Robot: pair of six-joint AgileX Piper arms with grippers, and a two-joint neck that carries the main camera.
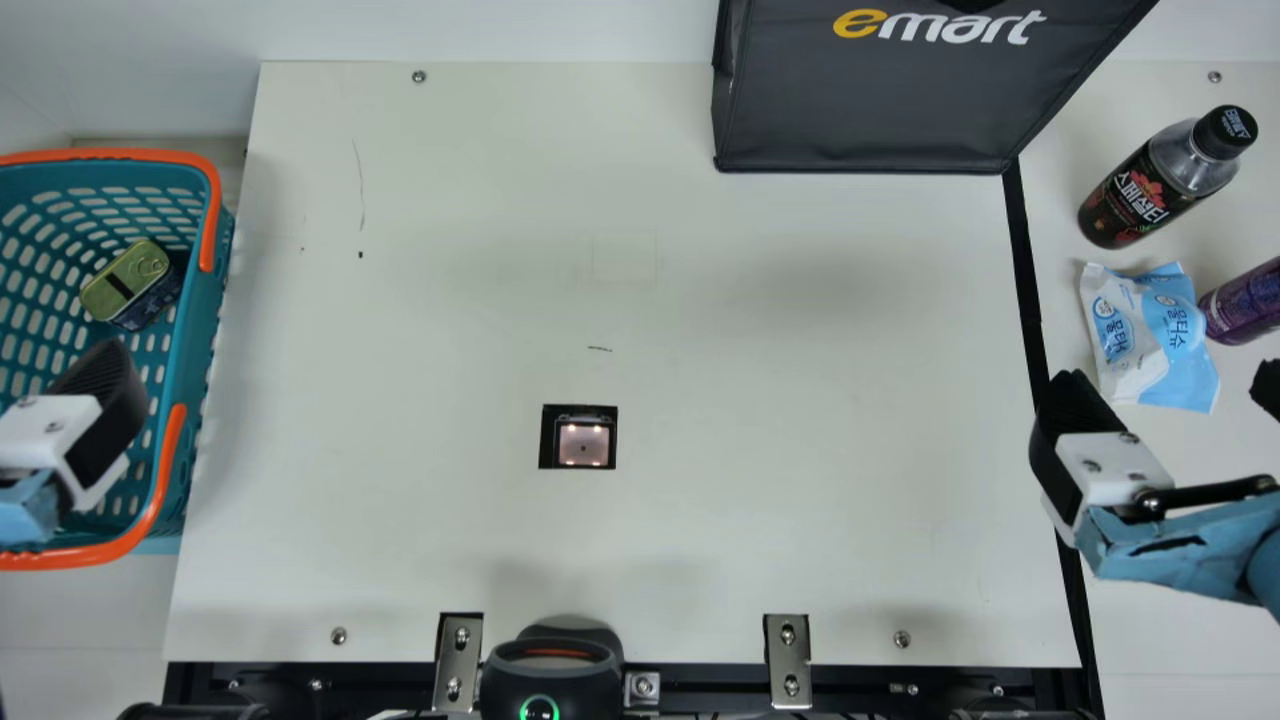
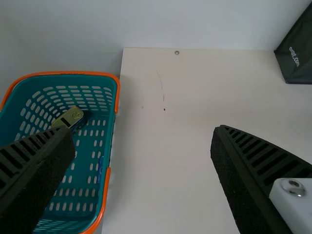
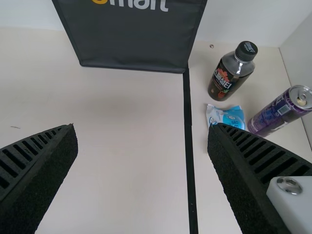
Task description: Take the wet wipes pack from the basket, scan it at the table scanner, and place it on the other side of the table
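Note:
The blue and white wet wipes pack lies on the table's right part, beyond the black line; in the right wrist view the pack is partly covered by a finger. My right gripper is near its front side, and the gripper is wide open and holds nothing. Over the near part of the teal basket at the left is my left gripper; its fingers stand wide apart with nothing between them in the wrist view, where the gripper appears. The square scanner is set in the table's middle.
A tin sits in the basket, which has orange handles. Right of the black line stand a dark bottle and a purple can, close to the pack. A dark bag stands at the back.

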